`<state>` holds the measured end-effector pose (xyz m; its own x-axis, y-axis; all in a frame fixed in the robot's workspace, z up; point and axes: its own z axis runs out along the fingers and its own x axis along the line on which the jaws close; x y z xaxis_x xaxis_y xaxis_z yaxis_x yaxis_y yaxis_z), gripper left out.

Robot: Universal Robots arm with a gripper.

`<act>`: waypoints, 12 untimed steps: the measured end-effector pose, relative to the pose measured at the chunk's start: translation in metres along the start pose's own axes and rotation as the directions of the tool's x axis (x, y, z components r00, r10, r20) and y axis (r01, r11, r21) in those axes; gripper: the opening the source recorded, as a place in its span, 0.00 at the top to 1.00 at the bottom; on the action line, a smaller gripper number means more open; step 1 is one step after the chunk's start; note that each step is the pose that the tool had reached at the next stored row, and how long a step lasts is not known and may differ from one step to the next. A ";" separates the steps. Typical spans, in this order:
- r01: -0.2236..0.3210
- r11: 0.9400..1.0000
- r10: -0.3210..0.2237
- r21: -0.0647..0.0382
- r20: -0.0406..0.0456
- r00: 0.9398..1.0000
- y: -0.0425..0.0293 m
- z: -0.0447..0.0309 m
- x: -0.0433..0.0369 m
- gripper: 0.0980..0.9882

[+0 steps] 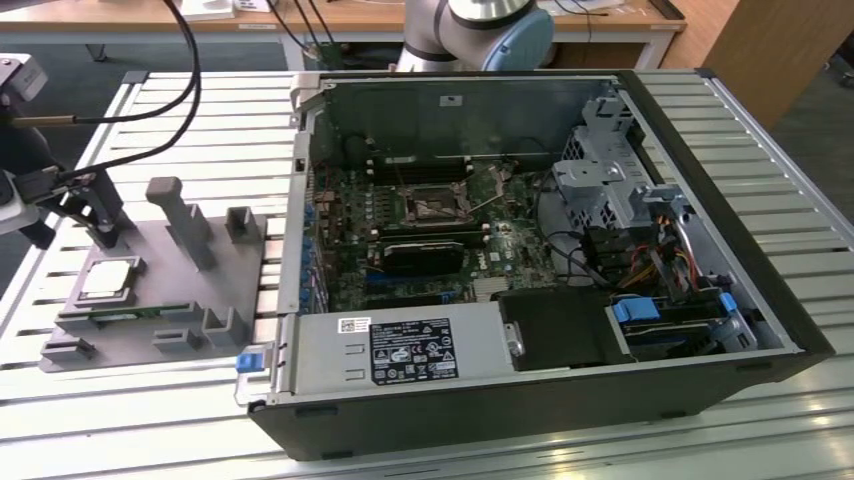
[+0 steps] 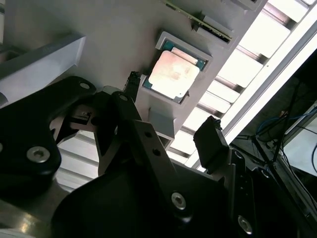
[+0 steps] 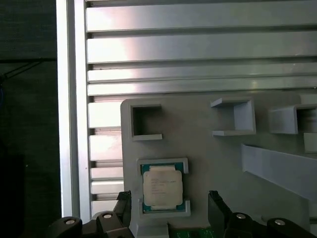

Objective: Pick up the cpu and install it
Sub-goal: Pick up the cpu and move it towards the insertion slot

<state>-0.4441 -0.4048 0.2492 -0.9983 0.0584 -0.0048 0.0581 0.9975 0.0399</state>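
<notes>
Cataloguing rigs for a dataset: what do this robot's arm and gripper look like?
The arm is silver-grey with a pale blue joint cap. The gripper is matte black, its angular fingers fastened by silver screws. Black cables run to its wrist.

The robot arm [image 1: 478, 25] is cut off by the exterior view's upper edge, and the gripper [image 1: 96, 225] runs partly past the exterior view's left. In the first wrist view, the frame's edge slices the green memory stick [image 3: 188, 232]. Lettering on the cpu [image 3: 162, 187] is too small to read.
</notes>
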 end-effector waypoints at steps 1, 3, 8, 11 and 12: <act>0.001 1.000 -0.001 0.001 0.000 1.000 -0.0001 0.0002 0.0000 0.30; 0.002 1.000 -0.002 0.004 0.000 1.000 -0.0003 0.0009 -0.0001 0.30; 0.003 1.000 -0.003 0.011 0.001 1.000 -0.0008 0.0032 -0.0001 0.30; 0.007 1.000 -0.007 0.012 0.001 1.000 -0.0009 0.0048 0.0000 0.30; 0.009 1.000 -0.009 0.012 0.001 1.000 -0.0010 0.0053 0.0000 0.30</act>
<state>-0.4441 -0.4056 0.2438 -0.9988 0.0492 -0.0059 0.0490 0.9984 0.0280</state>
